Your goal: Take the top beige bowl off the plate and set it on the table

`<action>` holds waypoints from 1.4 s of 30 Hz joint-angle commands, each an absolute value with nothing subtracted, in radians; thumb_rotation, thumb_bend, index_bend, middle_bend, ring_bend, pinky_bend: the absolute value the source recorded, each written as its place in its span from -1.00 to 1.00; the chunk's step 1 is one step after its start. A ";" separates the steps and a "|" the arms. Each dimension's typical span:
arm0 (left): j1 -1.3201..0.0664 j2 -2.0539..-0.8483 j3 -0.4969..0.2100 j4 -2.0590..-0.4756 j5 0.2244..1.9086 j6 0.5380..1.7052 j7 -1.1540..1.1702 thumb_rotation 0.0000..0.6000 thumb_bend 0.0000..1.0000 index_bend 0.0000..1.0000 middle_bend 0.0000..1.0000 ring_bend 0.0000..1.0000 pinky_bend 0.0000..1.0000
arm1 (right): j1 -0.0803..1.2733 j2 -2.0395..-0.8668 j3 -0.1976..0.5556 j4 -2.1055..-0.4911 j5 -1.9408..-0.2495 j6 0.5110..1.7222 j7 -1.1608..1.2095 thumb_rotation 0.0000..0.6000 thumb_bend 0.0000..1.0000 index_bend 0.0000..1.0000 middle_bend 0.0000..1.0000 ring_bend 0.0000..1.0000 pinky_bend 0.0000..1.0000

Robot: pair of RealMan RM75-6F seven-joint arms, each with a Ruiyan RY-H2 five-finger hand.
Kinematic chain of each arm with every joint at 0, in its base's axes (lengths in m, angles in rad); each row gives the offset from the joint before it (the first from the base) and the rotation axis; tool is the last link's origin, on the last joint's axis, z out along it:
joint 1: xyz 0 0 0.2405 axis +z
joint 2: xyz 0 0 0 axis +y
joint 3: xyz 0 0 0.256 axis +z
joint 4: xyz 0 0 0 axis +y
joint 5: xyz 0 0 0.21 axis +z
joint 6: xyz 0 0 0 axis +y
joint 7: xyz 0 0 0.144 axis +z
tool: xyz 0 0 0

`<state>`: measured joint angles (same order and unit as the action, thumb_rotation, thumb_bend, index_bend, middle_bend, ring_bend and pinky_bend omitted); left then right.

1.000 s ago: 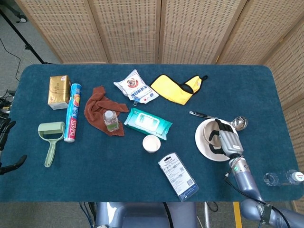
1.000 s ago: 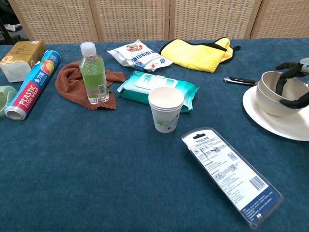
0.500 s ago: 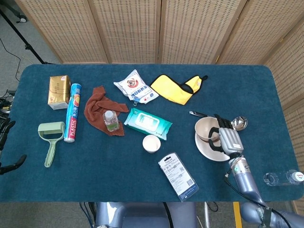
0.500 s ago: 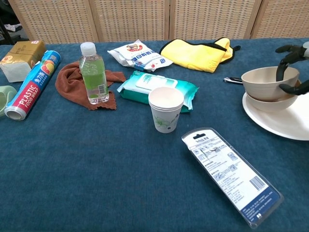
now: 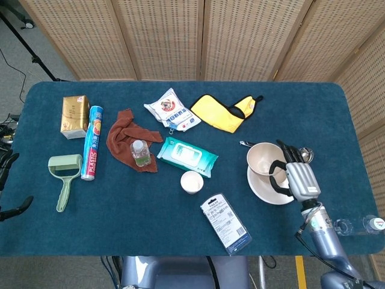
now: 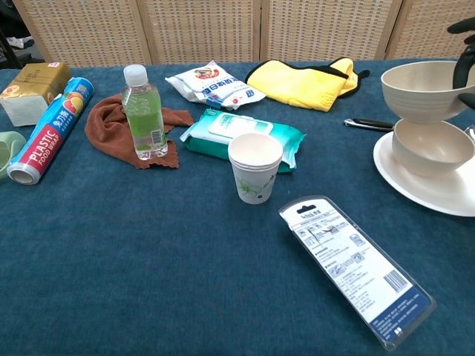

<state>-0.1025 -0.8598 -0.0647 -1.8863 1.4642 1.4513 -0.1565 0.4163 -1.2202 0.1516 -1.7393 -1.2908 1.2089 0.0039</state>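
My right hand (image 5: 297,174) grips the rim of the top beige bowl (image 5: 261,158) and holds it in the air, clear of the stack. In the chest view that bowl (image 6: 427,91) hangs above a second beige bowl (image 6: 432,146), which still sits on the white plate (image 6: 415,187). Only dark fingertips (image 6: 465,55) of the hand show at the right edge there. The plate (image 5: 260,186) lies at the table's right side. My left hand shows only at the left edge of the head view.
A ladle (image 5: 304,154) lies just behind the plate. A paper cup (image 5: 192,181), a blister pack (image 5: 226,223) and a wet-wipes pack (image 5: 187,155) sit to the left of the plate. Further left are a green bottle (image 6: 144,113) on a brown cloth, plastic wrap and a box.
The right hand has raised the top beige bowl out of the lower bowl; it now hangs well above the plate, and the lower bowl has stayed in place.
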 commanded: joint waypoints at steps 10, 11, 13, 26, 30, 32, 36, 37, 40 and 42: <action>-0.099 -0.865 -0.060 -1.889 1.471 1.458 -0.140 1.00 -0.46 -1.00 -1.00 -1.00 -1.00 | 0.293 -1.189 -0.055 -1.536 -1.680 1.363 0.172 1.00 0.13 0.52 -1.00 -1.00 -1.00; -0.099 -0.866 -0.061 -1.889 1.469 1.457 -0.139 1.00 -0.46 -1.00 -1.00 -1.00 -1.00 | 0.287 -1.198 -0.061 -1.511 -1.691 1.375 0.182 1.00 0.13 0.52 -1.00 -1.00 -1.00; -0.103 -0.870 -0.062 -1.890 1.466 1.452 -0.131 1.00 -0.46 -1.00 -1.00 -1.00 -1.00 | 0.266 -1.237 -0.078 -1.419 -1.708 1.402 0.223 1.00 0.13 0.52 -1.00 -1.00 -1.00; -0.105 -0.881 -0.059 -1.903 1.463 1.448 -0.090 1.00 -0.46 -1.00 -1.00 -1.00 -1.00 | 0.225 -1.339 -0.125 -1.161 -1.726 1.423 0.392 1.00 0.09 0.52 -1.00 -1.00 -1.00; -0.106 -0.884 -0.059 -1.902 1.461 1.447 -0.085 1.00 -0.46 -1.00 -1.00 -1.00 -1.00 | 0.211 -1.350 -0.144 -1.128 -1.746 1.442 0.414 1.00 0.09 0.52 -1.00 -1.00 -1.00; -0.105 -0.884 -0.058 -1.899 1.462 1.447 -0.087 1.00 -0.46 -1.00 -1.00 -1.00 -1.00 | 0.204 -1.355 -0.153 -1.114 -1.754 1.451 0.423 1.00 0.09 0.52 -1.00 -1.00 -1.00; -0.104 -0.882 -0.057 -1.898 1.466 1.448 -0.092 1.00 -0.46 -1.00 -1.00 -1.00 -1.00 | 0.195 -1.359 -0.165 -1.098 -1.769 1.466 0.430 1.00 0.09 0.52 -1.00 -1.00 -1.00; -0.104 -0.882 -0.056 -1.898 1.466 1.449 -0.092 1.00 -0.46 -1.00 -1.00 -1.00 -1.00 | 0.193 -1.359 -0.167 -1.094 -1.771 1.467 0.431 1.00 0.08 0.52 -1.00 -1.00 -1.00; -0.105 -0.883 -0.057 -1.900 1.466 1.447 -0.090 1.00 -0.46 -1.00 -1.00 -1.00 -1.00 | 0.196 -1.359 -0.174 -1.083 -1.776 1.458 0.433 1.00 0.01 0.49 -1.00 -1.00 -1.00; -0.105 -0.883 -0.057 -1.901 1.465 1.447 -0.088 1.00 -0.46 -1.00 -1.00 -1.00 -1.00 | 0.201 -1.356 -0.178 -1.072 -1.783 1.449 0.412 1.00 -0.03 0.37 -1.00 -1.00 -1.00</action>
